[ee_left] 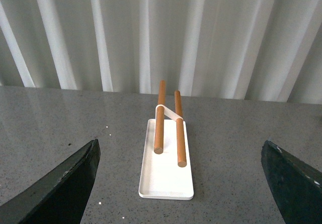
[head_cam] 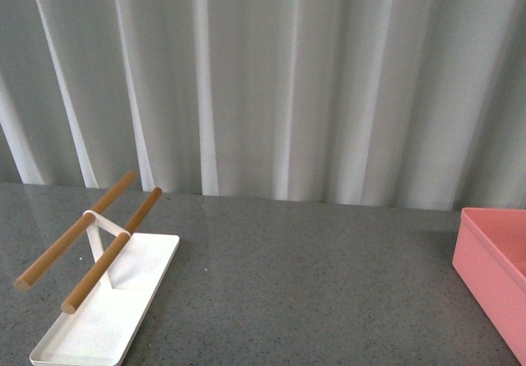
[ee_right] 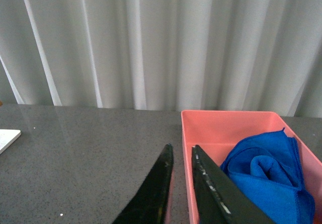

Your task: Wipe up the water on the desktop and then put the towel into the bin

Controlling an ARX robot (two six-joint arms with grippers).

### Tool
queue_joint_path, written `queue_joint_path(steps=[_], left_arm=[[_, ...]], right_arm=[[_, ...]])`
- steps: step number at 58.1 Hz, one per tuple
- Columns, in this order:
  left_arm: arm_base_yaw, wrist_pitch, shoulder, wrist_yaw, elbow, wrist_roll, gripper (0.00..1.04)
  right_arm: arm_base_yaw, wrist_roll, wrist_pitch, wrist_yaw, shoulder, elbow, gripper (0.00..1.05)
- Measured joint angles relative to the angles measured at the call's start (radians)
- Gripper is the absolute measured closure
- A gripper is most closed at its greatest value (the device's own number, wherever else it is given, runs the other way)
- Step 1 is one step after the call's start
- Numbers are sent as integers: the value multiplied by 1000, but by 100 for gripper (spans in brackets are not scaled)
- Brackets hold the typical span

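Observation:
The bright blue towel [ee_right: 269,176] lies crumpled inside the salmon-pink bin [ee_right: 226,121]. The bin's corner also shows at the right edge of the front view [head_cam: 491,259]. My right gripper [ee_right: 181,153] is partly open and empty, its tips over the bin's near wall, beside the towel without touching it. My left gripper [ee_left: 178,156] is open wide and empty, its fingers [ee_left: 65,183] at both sides of the left wrist view, above the dark grey speckled desktop [head_cam: 312,292]. Neither gripper shows in the front view.
A flat white tray [head_cam: 140,288] with two wooden rods [head_cam: 111,251] stands at the left of the desktop; it also shows in the left wrist view [ee_left: 166,176]. A white pleated curtain [head_cam: 271,78] hangs behind the desk.

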Motion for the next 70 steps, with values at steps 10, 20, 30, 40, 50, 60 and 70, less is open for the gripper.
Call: queue_joint_path(steps=[10,20,30,40,50,60,70], left_arm=[[0,0,0,0,0,0,7],[0,0,0,0,0,0,7],[0,0,0,0,0,0,7],[0,0,0,0,0,0,7],[0,0,0,0,0,0,7],[0,0,0,0,0,0,7],[0,0,0,0,0,0,7]], right_arm=[[0,0,0,0,0,0,56],[0,0,0,0,0,0,26],[0,3,0,0,0,0,8],[0,4,0,0,0,0,7],[0,4,0,0,0,0,7],[0,4,0,0,0,0,7],[0,5,0,0,0,0,7]])
